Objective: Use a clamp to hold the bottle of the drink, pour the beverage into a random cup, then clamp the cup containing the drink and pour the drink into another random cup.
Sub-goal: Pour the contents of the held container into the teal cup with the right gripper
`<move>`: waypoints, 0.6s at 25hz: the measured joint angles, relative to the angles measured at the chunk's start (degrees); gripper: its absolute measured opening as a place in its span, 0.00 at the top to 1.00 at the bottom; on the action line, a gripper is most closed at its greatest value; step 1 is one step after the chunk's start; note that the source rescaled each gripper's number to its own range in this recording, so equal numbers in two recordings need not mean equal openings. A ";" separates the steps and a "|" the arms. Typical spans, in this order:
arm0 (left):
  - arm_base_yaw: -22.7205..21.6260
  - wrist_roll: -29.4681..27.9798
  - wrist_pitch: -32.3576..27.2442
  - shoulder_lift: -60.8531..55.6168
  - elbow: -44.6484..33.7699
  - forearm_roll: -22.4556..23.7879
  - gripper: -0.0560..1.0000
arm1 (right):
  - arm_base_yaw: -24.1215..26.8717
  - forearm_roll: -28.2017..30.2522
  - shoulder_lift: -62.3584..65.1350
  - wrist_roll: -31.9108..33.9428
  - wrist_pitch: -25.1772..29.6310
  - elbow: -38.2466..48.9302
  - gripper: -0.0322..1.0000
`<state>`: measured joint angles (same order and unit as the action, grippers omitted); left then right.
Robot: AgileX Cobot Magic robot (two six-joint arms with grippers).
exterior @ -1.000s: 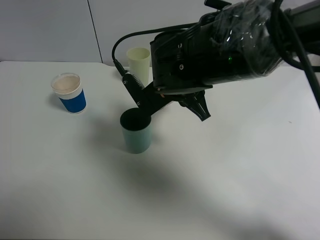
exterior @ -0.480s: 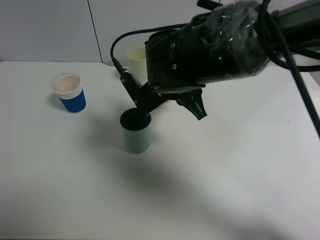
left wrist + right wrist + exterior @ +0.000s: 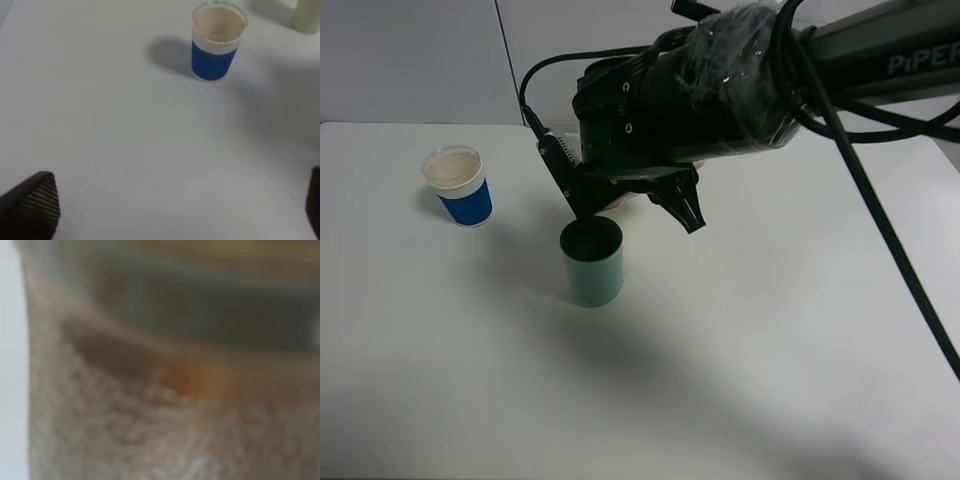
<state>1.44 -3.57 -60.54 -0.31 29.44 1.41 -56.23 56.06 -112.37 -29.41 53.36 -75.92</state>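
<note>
Cup of the drink point(image 3: 150, 440) is squeezed in the right gripper point(image 3: 635, 205), just over the teal cup point(image 3: 592, 262) on the bench point(image 3: 770, 350). Tip it too fast and the brown drink point(image 3: 195, 377) could splash out, or a finger point(image 3: 563, 175) could bump the cup over. Left gripper point(image 3: 172, 210) is wide and empty.

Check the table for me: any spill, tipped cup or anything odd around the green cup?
Nothing stands out. The green cup and the blue cup stand upright, the table shows no spill, and the right gripper holds another cup just above the green cup's rim.
</note>
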 joint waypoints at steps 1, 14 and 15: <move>0.00 0.00 0.00 0.00 0.00 0.00 0.00 | -0.09 0.00 0.00 0.00 0.14 0.00 0.96; 0.00 0.00 0.00 0.00 0.00 0.00 0.00 | -2.17 -0.44 0.00 -0.05 3.52 -0.02 0.96; 0.00 0.00 0.00 0.00 0.00 0.00 0.00 | -2.17 -0.44 0.00 -0.05 4.01 -0.02 0.96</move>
<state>1.44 -3.57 -60.54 -0.31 29.44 1.41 -58.40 55.62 -112.37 -29.46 57.37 -75.94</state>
